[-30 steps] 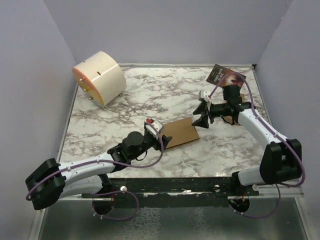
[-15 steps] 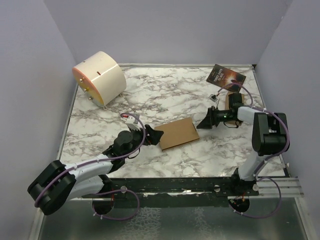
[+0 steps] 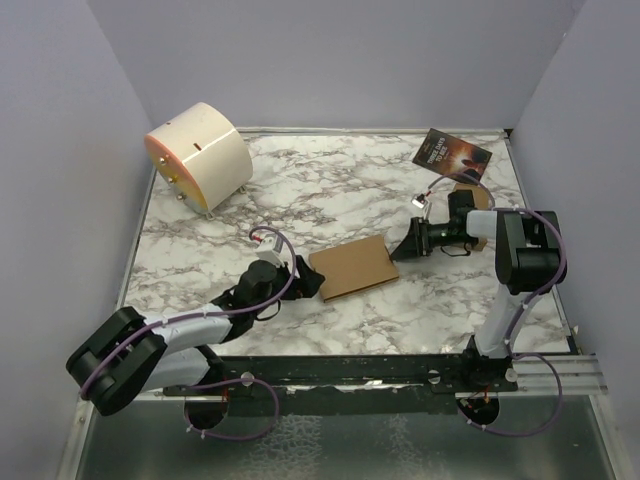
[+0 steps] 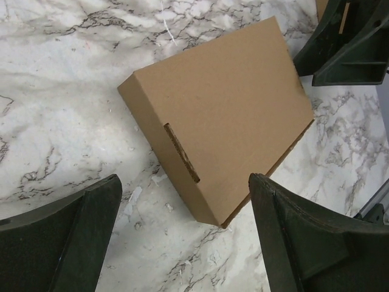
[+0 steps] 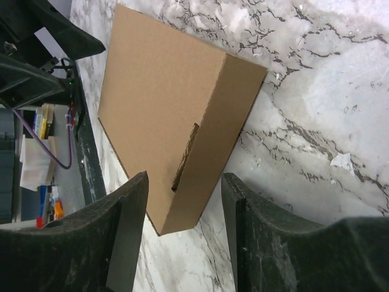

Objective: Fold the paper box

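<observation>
Box: the plain brown cardboard mailer box [image 3: 353, 267] lay closed and flat, a shallow rectangle with its broad face up.
Box position: it sat near the middle of the white, grey-veined marble desk [image 3: 330, 180], turned at an angle, between the two tools.
Box detail: a narrow slot [image 4: 181, 152] showed in the side wall that faced the left tool.
Left tool: the left tool [image 3: 308, 281] had its dark fingers [image 4: 79, 231] spread wide with nothing held. It was low over the desk, just beside the box's left end, and its wrist view showed a gap to the cardboard.
Right tool: the right tool [image 3: 403, 246] also had its fingers [image 5: 121, 231] parted and empty. It pointed at the box's right end, close to it but apart.
Far left corner: a cream cylindrical drum with an orange-rimmed face [image 3: 200, 155] lay on its side, well apart from the box.
Far right corner: a dark printed booklet [image 3: 452, 156] lay flat beyond the right arm.
</observation>
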### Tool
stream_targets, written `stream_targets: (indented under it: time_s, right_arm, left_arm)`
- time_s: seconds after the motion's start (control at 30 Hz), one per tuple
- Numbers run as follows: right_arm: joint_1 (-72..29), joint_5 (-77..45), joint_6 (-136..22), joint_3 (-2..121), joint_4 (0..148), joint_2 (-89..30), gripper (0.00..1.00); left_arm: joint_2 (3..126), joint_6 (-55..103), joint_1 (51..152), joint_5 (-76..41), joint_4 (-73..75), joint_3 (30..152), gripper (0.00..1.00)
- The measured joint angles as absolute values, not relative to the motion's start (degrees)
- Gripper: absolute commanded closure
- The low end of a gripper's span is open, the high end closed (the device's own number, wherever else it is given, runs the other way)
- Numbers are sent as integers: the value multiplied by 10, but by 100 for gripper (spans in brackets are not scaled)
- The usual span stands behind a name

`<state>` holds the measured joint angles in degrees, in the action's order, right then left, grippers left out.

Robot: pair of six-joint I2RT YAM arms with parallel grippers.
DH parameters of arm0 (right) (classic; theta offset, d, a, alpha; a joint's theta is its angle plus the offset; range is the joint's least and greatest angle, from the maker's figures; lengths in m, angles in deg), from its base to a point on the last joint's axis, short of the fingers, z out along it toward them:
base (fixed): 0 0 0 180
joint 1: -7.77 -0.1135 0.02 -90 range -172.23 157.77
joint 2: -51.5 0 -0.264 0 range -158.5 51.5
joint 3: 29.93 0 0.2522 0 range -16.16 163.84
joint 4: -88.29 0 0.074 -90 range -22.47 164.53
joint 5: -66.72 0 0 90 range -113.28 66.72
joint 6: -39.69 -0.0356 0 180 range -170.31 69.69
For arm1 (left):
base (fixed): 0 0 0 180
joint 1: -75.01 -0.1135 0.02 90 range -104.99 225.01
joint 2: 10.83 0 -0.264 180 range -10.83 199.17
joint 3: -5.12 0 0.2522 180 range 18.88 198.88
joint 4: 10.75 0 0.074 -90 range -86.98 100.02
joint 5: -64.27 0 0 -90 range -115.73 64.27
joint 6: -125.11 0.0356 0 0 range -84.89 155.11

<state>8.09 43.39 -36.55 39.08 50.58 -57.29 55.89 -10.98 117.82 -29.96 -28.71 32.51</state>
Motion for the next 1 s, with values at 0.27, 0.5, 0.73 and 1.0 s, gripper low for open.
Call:
stream_targets:
  time_s: [0.27,0.5,0.73,1.0]
  right_arm:
    - [70,441,-367,401,499,-599,63]
    - [67,442,-379,401,496,-604,79]
    - [73,449,-399,401,497,-607,81]
    - [84,470,-411,401,497,-626,82]
  left_arm:
    - [587,-123,1178,-296,-284,325,9]
    - [609,-147,1174,-281,-297,325,7]
    - [615,-179,1166,-274,-326,325,6]
    - [664,-223,1163,-257,-377,321,6]
